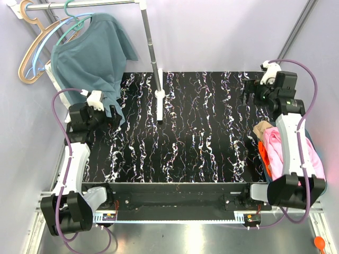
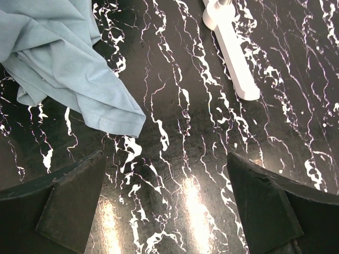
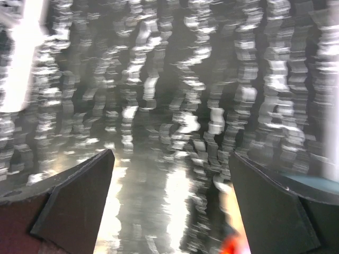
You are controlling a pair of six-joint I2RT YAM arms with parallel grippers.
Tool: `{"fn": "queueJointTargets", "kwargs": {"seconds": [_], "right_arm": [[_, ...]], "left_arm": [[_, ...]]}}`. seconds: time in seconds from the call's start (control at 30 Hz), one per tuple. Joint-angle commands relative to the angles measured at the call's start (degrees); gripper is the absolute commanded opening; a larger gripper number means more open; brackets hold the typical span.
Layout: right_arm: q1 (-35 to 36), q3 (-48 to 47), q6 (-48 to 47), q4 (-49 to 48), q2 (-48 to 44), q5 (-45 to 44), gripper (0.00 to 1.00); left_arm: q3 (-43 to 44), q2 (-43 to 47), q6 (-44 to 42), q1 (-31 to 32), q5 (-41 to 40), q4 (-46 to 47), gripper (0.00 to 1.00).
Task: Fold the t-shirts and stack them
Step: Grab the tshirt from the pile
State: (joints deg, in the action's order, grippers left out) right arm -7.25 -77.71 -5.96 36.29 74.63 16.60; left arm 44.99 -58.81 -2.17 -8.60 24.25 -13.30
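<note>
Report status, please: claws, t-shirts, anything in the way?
Left claw, right claw: open, empty. T-shirts heaped by right table edge, unfolded. Rack post stands on table; teal shirt drapes onto left corner.

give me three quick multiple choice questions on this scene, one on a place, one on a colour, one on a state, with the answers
1. Where on the table does the pile of t-shirts lie?
A) in the middle
B) at the right edge
C) at the far left corner

2. What colour is the hanging shirt?
A) teal-blue
B) pink
C) white

3. How is the left gripper?
A) shut on cloth
B) out of every view
C) open, holding nothing

Answers:
1 B, the top view shows the pink, orange and tan heap at the table's right edge.
2 A, the top view shows a teal-blue shirt hanging at the upper left.
3 C, the left wrist view shows its fingers wide apart with only bare table between them.
</note>
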Motion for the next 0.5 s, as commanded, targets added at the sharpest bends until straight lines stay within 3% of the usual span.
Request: {"fn": "queueJointTargets", "kwargs": {"seconds": [0.0,0.03,0.17,0.47], "right_arm": [[-0.14,-2.1,-9.41,10.18,-5.72,-19.2,0.98],[-0.14,-1.66,-10.38,11.16,-6.25,-24.46,0.95],[-0.14,0.8,-13.46,16.6,-9.32,-30.74,0.84],[-0.14,8.36,-19.44,18.99,-14.16,-40.94,0.76]], "left_arm": [[3.26,-0.86,-2.39,-0.28,2.12,0.03,0.99],[3.52,-1.31,-2.48,-0.28,2.2,-0.23,0.99],[3.96,-3.24,-3.53,-0.27,3.78,-0.85,0.99],[5.63,-8.33,-6.7,-0.19,2.38,-1.38,0.99]]}}
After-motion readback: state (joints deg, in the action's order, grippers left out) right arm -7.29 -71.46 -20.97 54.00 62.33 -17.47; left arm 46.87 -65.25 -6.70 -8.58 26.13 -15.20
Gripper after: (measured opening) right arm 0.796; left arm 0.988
